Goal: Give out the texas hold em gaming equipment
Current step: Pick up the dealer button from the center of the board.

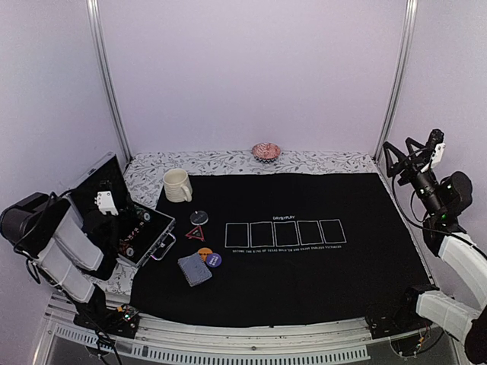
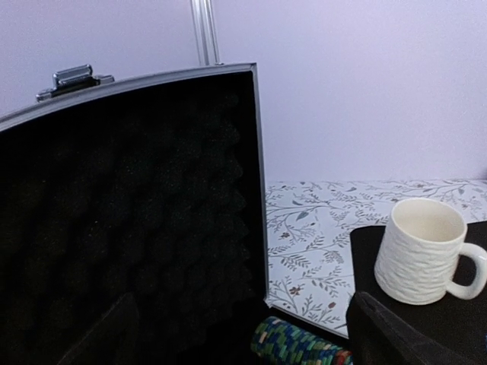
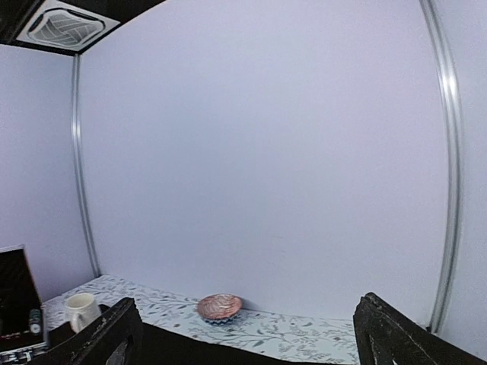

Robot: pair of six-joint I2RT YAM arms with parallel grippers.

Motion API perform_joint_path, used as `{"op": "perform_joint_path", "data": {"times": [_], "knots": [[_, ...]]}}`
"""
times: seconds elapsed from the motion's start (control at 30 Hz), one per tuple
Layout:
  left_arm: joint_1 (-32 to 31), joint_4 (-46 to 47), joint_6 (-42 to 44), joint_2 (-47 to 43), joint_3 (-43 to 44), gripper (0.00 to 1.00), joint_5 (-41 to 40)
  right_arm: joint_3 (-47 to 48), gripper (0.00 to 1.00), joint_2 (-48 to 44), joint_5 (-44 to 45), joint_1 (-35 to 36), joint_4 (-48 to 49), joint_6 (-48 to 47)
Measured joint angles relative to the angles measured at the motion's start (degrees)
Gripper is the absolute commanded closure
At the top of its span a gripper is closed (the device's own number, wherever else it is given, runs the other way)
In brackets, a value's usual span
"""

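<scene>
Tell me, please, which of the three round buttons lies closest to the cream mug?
The black button, just beyond the red-outlined triangle; the orange button and purple button sit farther away, beside the deck of cards.

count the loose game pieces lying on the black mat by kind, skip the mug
round buttons: 3 (black button, orange button, purple button)
red-outlined triangle: 1
stack of cards: 1
total: 5

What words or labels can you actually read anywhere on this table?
Black mat, heading above the five card outlines: perhaps "DAY&PLAY", too small to be sure.
Line of print under the outlines: too small to read.
Round buttons: any lettering blurred.
Nothing else legible.
</scene>
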Motion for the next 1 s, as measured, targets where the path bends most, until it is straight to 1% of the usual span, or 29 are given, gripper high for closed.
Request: {"op": "perform_joint_path", "data": {"times": [0.07,0.1,0.17,0.2,0.27,0.33,0.4,0.5,0.57,0.63,0.7,0.77,0.87,1.0], "knots": [[-3.52,-0.28,2.51,-1.66,-0.24,0.02,-5.95,2.1,0.01,-1.05,-4.57,0.0,-3.04,3.06],[-5.75,-0.42,4.17,-4.04,-0.22,0.02,-7.52,3.17,0.01,-1.18,-6.95,0.0,-4.57,4.5],[-9.64,-3.13,8.26,-12.79,1.31,0.02,-8.44,4.83,0.01,-0.98,-10.95,0.0,-7.89,7.06],[-10.51,-4.85,9.33,-16.26,2.82,0.02,-8.79,5.68,0.01,-0.87,-12.5,0.0,-9.77,8.28],[-11.98,-14.03,9.92,-23.98,9.11,0.02,-11.17,7.52,0.01,-0.63,-15.06,0.02,-13.84,10.14],[-13.11,-24.37,8.07,-29.81,15.63,0.02,-12.41,9.51,0.01,-0.68,-15.96,0.02,-18.67,11.21],[-14.27,-34.21,4.9,-34.12,20.09,0.02,-12.5,11.45,0.01,-0.87,-15.98,0.04,-23.71,11.8],[-16.52,-49.83,-1.05,-38.51,26.32,0.02,-10.03,13.38,0.01,-2.21,-14.05,0.79,-31.41,11.89],[-18.91,-58.51,-3.87,-38.47,29.68,0.02,-7.63,14.97,0.01,-2.95,-10.78,2.86,-37.27,11.47],[-22.38,-67.1,-6.1,-36.15,33.68,0.02,-5.2,16.94,0.01,-2.95,-6.84,6.29,-43.39,10.43],[-26.86,-75.12,-7.39,-32.17,37.7,0.02,-3.13,17.88,0.01,-2.75,-3.1,9.53,-48.3,9.73],[-31.45,-83.36,-8.07,-25.77,41.53,0.02,0.13,18.25,0.01,-2.01,0.57,12.66,-52.7,9.2],[-33.77,-91.65,-8.24,-17.75,44.17,0.02,4.72,19.06,0.01,1.14,6.64,17.33,-58.45,8.61],[-32.98,-100.02,-8.02,-7.17,48.37,0.02,9.97,21.9,0.01,8.48,15.28,24.55,-64.65,7.98]]}}
